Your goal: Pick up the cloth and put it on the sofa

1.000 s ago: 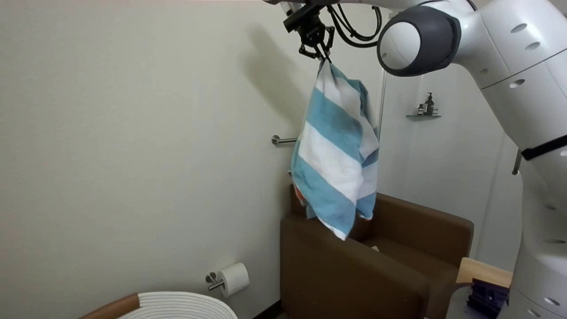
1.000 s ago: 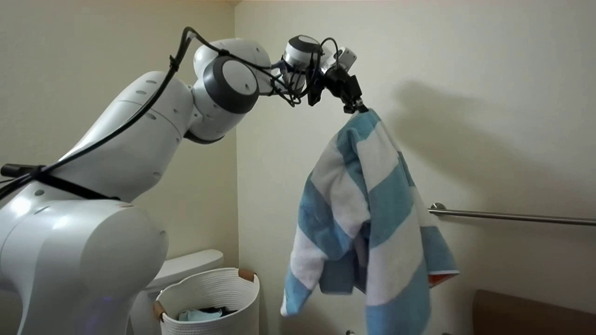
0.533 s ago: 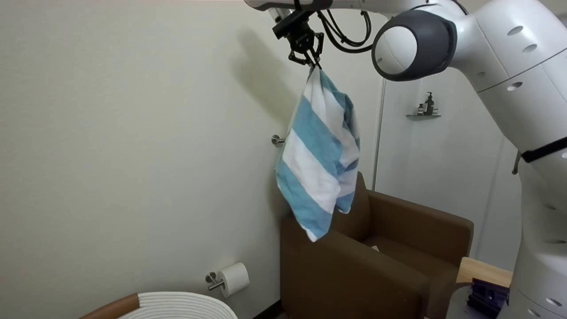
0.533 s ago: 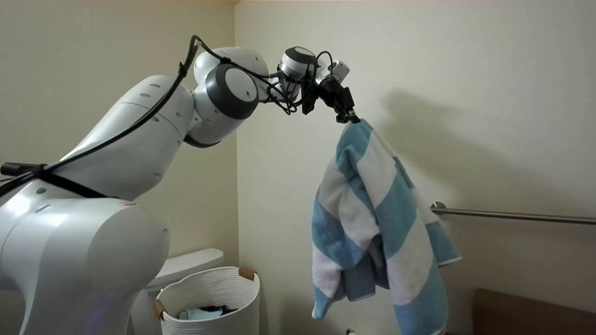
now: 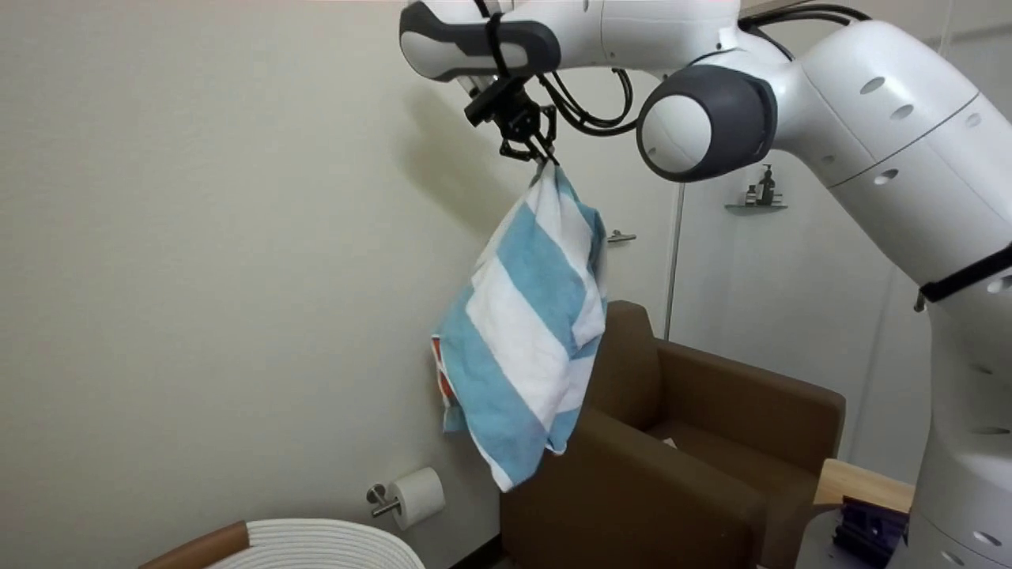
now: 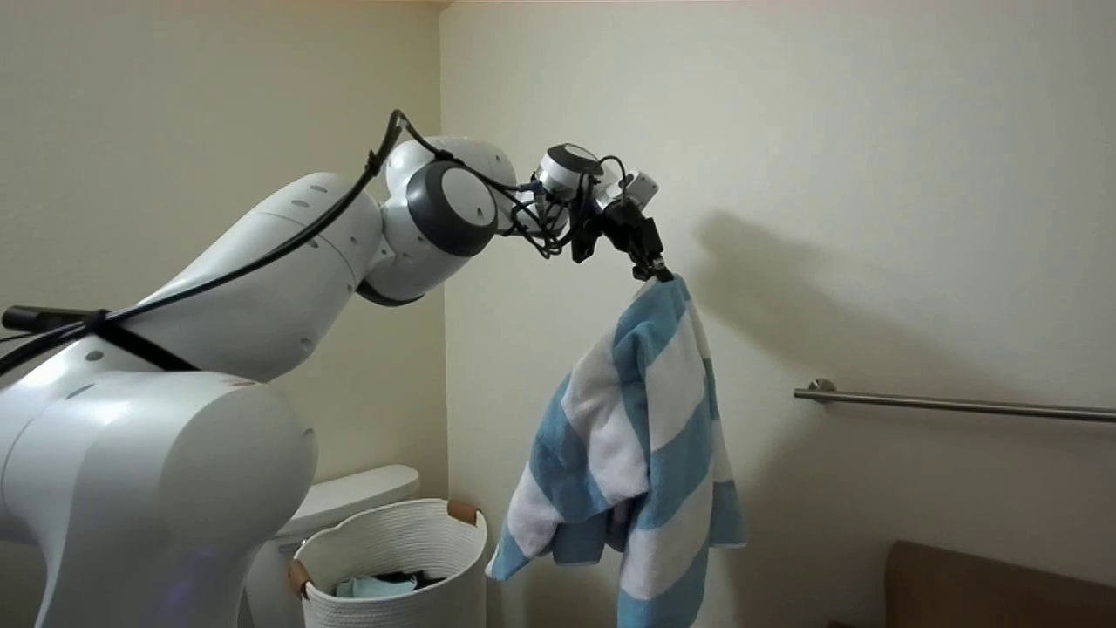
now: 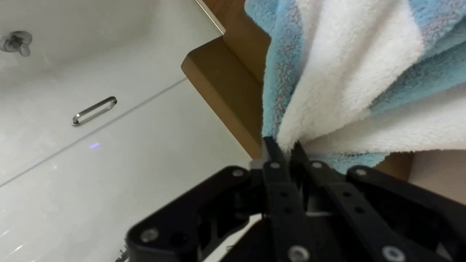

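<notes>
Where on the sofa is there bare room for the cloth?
On the visible sofa seat, between the armrests, forward of a small pale item. Around that item and the backrest, which the hanging cloth partly hides, it looks bare too.

The arm point(image 6: 253, 305) is glossy white and smoothly rounded, with thin dark seams point(image 5: 925, 133) and small grey oval dimples point(image 5: 885, 176), and a dark grey band point(image 5: 747, 118) rings a round white cap point(image 5: 676, 134). Black cables point(image 6: 288, 249) run along its outside, caught by a black tie point(image 6: 372, 164), while a black strap point(image 5: 968, 273) wraps it, and a faint reddish mark point(image 6: 240, 381) shows lower down. The fingers point(image 7: 281, 200) are matt black and slim, flanked by black side bars point(image 7: 191, 203), both dotted with round silver screws point(image 7: 149, 235).
</notes>
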{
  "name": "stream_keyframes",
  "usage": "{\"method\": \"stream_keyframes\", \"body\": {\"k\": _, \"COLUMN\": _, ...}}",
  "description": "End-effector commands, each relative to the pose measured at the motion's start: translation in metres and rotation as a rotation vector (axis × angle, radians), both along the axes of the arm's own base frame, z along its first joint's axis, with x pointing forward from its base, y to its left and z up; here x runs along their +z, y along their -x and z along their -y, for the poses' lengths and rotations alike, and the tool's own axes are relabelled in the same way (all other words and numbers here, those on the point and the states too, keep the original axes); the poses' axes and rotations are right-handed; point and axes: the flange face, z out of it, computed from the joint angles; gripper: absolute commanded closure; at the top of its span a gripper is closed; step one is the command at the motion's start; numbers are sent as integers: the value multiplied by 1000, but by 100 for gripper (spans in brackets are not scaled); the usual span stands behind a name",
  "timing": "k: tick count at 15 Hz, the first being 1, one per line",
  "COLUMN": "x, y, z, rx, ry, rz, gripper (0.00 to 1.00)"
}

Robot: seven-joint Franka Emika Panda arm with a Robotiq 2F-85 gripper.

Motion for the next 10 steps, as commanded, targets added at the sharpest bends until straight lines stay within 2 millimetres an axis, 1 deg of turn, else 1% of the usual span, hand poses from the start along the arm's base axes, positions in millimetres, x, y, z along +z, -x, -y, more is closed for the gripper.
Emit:
{"method": "stream_keyframes", "body": {"k": 1, "x": -11, "y": 11, "z": 70, "rx": -164, "ry": -29, "rz": -20, "gripper": 93}}
{"method": "stream_keyframes", "body": {"k": 4, "x": -20, "y": 24, "z": 129, "rx": -281, "ry": -47, "rz": -24, "gripper": 93}}
{"method": "stream_keyframes", "body": {"k": 6, "x": -22, "y": 29, "z": 166, "rx": -369, "ry": 3, "rz": 28, "gripper": 93}}
{"method": "stream_keyframes", "body": {"k": 8, "x": -28, "y": 38, "z": 198, "rx": -468, "ry": 34, "rz": 54, "gripper": 93}}
{"method": "stream_keyframes", "body": {"k": 10, "x": -30, "y": 47, "z": 223, "rx": -561, "ry": 48, "rz": 98, "gripper": 93}}
